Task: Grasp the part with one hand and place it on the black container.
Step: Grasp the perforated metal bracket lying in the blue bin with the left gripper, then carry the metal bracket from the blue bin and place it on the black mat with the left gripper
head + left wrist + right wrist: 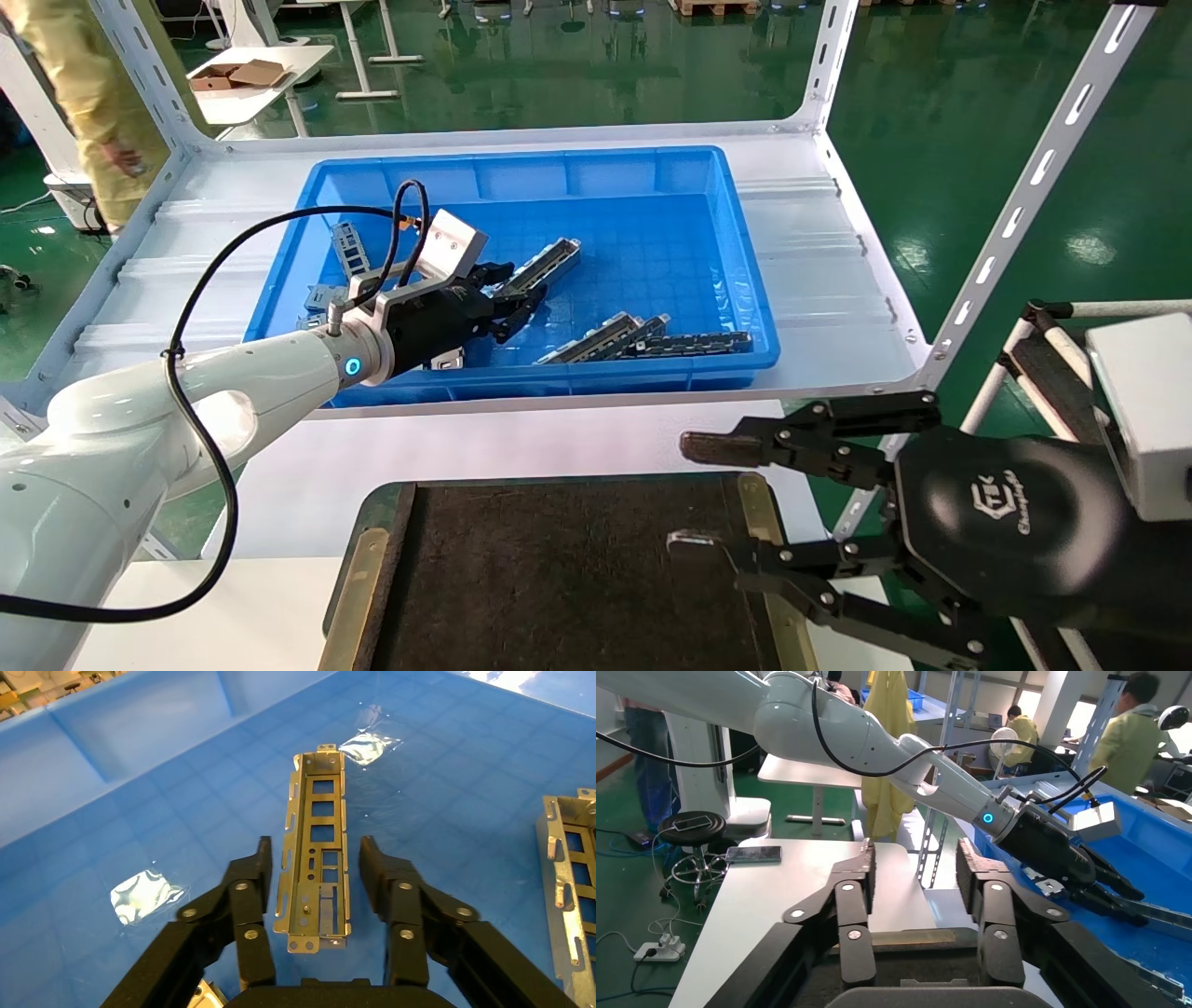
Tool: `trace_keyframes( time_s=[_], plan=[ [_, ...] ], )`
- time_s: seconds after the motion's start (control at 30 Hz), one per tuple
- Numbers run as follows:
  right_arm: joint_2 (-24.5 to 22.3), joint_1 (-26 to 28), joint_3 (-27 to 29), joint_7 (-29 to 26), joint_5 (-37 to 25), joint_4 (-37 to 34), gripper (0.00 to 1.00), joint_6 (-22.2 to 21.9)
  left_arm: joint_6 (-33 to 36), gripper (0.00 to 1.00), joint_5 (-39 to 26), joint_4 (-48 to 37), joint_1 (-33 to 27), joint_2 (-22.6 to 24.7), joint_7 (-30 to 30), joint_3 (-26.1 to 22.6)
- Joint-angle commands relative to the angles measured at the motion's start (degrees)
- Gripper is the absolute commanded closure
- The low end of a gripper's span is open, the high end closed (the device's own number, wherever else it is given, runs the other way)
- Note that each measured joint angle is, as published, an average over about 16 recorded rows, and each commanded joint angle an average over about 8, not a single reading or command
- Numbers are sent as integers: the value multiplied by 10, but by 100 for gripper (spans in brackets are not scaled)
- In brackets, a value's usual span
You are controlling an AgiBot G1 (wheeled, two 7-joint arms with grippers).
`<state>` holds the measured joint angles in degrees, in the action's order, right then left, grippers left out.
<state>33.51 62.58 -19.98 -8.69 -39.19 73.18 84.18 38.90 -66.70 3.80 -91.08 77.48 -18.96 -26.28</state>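
Observation:
The part (315, 818), a long grey metal channel with rectangular cutouts, lies on the floor of the blue bin (726, 233); it also shows in the head view (556, 257). My left gripper (314, 855) is open inside the bin, one finger on each side of the part's near end, with gaps on both sides; in the head view the left gripper (515, 291) is at the bin's middle left. The black container (568, 578) lies at the near edge, with brass strips along its sides. My right gripper (684, 494) hovers open and empty over the container's right side.
Two more grey channels (605, 337) and a dark chain-like strip (694, 343) lie by the bin's near wall. Short slotted plates (349, 247) sit at the bin's left. The bin stands on a white shelf (829, 280) with slotted uprights. A person stands far left.

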Motion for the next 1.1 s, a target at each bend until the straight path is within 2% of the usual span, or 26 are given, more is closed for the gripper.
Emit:
trace_keyframes(
  time_s=[0.03, 0.37, 0.6, 0.8, 1.1],
  plan=[
    [0, 0, 0, 0, 0, 0, 100, 0, -2, 100, 1, 1, 1, 0, 2, -1],
    [0, 0, 0, 0, 0, 0, 100, 0, 1, 100, 9, 9, 1, -2, 5, -3],
    [0, 0, 0, 0, 0, 0, 100, 0, 44, 100, 25, 14, -9, -15, 1, 4],
    [0, 0, 0, 0, 0, 0, 100, 0, 136, 100, 40, 23, -15, -40, -7, 12],
    [0, 0, 0, 0, 0, 0, 100, 0, 356, 100, 62, 38, -12, -90, -9, 20]
  ],
)
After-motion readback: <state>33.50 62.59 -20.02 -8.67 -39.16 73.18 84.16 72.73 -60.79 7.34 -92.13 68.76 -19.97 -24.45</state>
